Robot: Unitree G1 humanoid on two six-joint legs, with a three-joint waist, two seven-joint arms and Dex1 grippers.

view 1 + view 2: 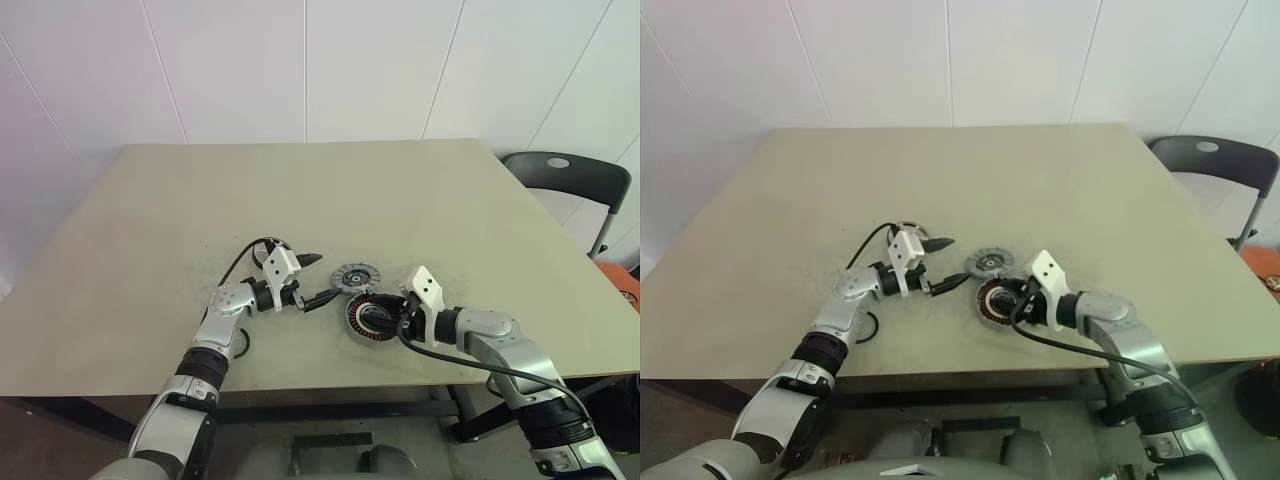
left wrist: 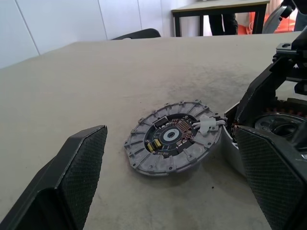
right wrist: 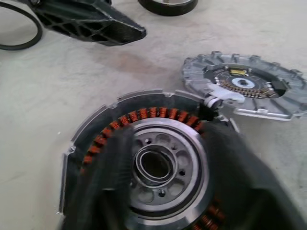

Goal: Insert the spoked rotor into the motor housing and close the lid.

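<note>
The motor housing (image 3: pixel 144 114) lies flat near the table's front edge, its copper coil ring showing. Inside that ring sits the spoked rotor (image 3: pixel 178 143), silver face and pale hub up. My right gripper (image 1: pixel 380 315) hangs over it, open, with one dark finger on each side of the hub. The grey slotted lid (image 1: pixel 352 276) lies flat just behind the housing, with a white plug (image 2: pixel 209 124) at its edge towards the housing. My left gripper (image 1: pixel 322 278) is open and level just left of the lid, with nothing between its fingers.
A black cable (image 1: pixel 248 255) loops on the table behind my left wrist. A dark round part (image 3: pixel 168 5) shows beyond the left finger. A black chair (image 1: pixel 568 178) stands off the table's right side. The table's front edge (image 1: pixel 330 385) is close below both hands.
</note>
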